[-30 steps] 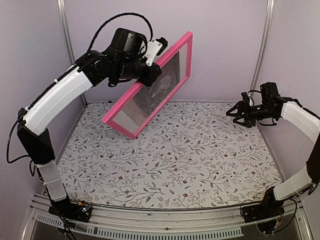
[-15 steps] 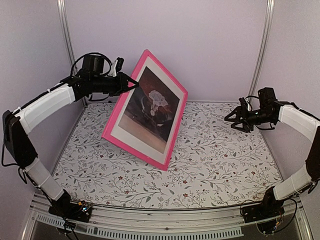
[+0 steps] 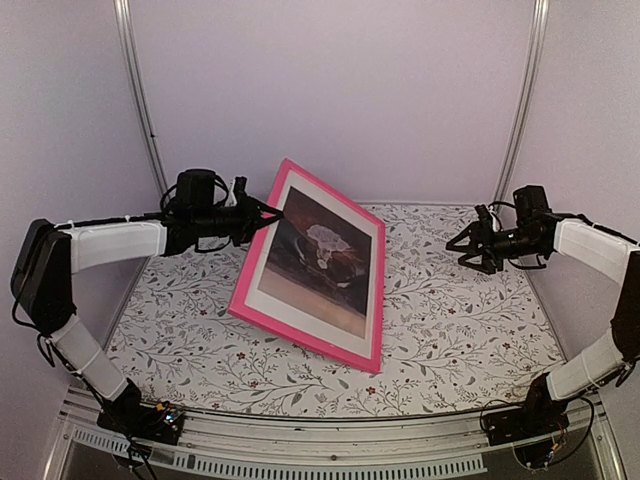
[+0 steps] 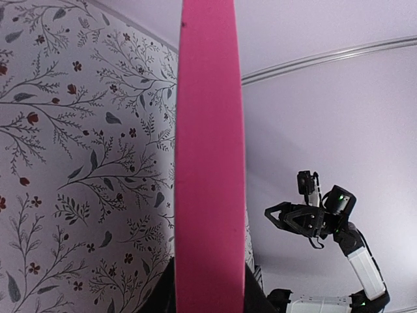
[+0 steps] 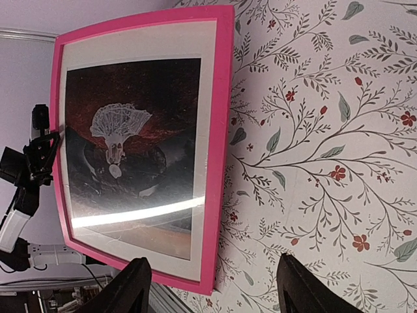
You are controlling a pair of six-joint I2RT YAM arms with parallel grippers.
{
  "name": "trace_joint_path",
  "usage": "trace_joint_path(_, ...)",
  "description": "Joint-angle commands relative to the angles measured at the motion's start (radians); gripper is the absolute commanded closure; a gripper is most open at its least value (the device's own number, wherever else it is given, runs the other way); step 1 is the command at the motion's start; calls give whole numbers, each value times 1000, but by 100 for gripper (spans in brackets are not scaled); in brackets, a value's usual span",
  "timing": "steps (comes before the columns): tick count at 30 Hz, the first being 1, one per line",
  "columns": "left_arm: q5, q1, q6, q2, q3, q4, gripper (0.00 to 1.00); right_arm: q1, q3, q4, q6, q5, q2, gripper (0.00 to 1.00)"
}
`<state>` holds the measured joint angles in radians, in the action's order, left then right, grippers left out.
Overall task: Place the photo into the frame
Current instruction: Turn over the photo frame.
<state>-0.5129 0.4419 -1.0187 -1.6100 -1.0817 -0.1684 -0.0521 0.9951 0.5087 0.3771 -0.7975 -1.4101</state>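
Note:
The pink frame (image 3: 303,338) leans at a tilt over the floral table. Its near edge is down by the surface and its far left edge is raised. Behind its glass sits the photo (image 3: 320,255), dark reddish with a white-dressed figure and a white margin. My left gripper (image 3: 272,208) is shut on the frame's raised left rail. In the left wrist view that rail (image 4: 208,130) runs straight up between the fingers (image 4: 251,297). My right gripper (image 3: 465,245) hovers open to the right, well apart from the frame. Its camera shows the frame (image 5: 218,150) and photo (image 5: 130,143) facing it, above my right gripper (image 5: 215,287).
The floral-patterned table cover (image 3: 450,330) stretches to the right of and in front of the frame. Pale enclosure walls stand close behind and at both sides, with metal posts (image 3: 140,100) in the back corners.
The left arm has swung the frame down from high near the back wall, turning it picture side up, and lowered it toward the table. The right gripper has shifted slightly left.

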Motion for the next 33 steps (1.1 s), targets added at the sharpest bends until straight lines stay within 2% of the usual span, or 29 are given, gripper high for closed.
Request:
trace_joint_path(1,-63,-1,-136,18,34,-319,100,0,-37,-50,0,-28,-19,31)
trace_joint_path(13,-184,23,-138,-173,3,-349,94,-3,-109,-120,3,-34,-60,31)
trace_joint_path(19,-257,23,-116,-265,-50,-317,87,-4,-115,-140,-14,-11,-95,31)
trace_joint_path(28,-342,24,-78,-387,-104,-297,60,-4,-50,-216,-23,26,-191,30)
trace_joint_path(33,-358,18,-18,-451,-146,-242,43,-4,25,-281,-30,107,-270,30)
